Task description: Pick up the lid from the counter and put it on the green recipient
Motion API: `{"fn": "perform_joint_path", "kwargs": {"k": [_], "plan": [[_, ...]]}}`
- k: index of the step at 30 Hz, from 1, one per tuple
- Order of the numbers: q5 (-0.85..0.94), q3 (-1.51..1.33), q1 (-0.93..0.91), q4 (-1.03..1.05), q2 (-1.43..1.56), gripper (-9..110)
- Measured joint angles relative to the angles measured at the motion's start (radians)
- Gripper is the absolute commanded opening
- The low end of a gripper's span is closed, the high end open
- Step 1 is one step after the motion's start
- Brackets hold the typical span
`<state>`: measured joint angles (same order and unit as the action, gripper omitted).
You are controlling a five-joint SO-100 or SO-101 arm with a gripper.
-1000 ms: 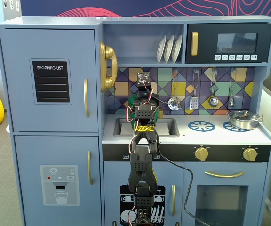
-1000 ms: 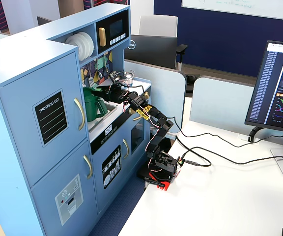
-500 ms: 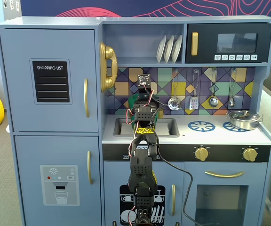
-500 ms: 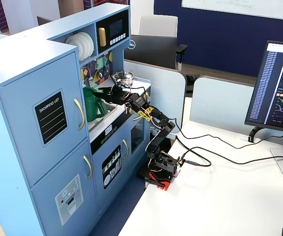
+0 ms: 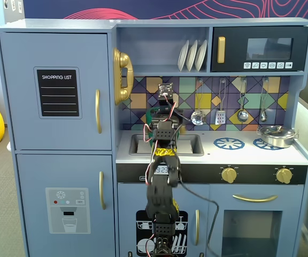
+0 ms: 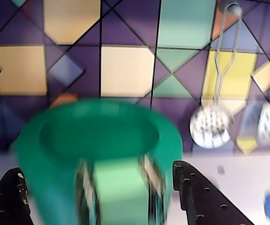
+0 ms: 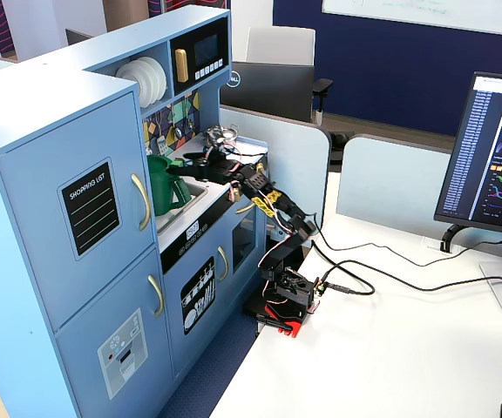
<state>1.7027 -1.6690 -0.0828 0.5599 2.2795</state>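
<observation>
The green recipient (image 6: 97, 154) sits blurred between the fingers (image 6: 198, 194), spread wide, empty.

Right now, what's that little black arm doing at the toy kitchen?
A small robot arm on the desk is reaching over the toy kitchen's counter toward a tall green container in the sink. In the wrist view, the container sits between the gripper's open fingers, its top open with no lid on it. The picture is blurred, and I can't spot the lid anywhere.
</observation>
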Motion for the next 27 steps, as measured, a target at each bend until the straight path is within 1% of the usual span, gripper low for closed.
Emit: {"fn": "perform_joint_path", "kwargs": {"k": [5, 10, 12, 16, 18, 22, 27], "plan": [[-0.009, -0.239, 0.009, 0.179, 0.264, 32], [-0.005, -0.492, 0.000, 0.318, 0.526, 24], [0.003, -0.611, -0.017, 0.396, 0.643, 17], [0.002, -0.836, -0.040, 0.589, 0.839, 1], [-0.021, -0.920, -0.038, 0.641, 0.868, 0], [-0.130, -1.085, -0.015, 0.635, 0.885, 0], [-0.156, -1.273, -0.009, 0.614, 0.890, 3]]}}
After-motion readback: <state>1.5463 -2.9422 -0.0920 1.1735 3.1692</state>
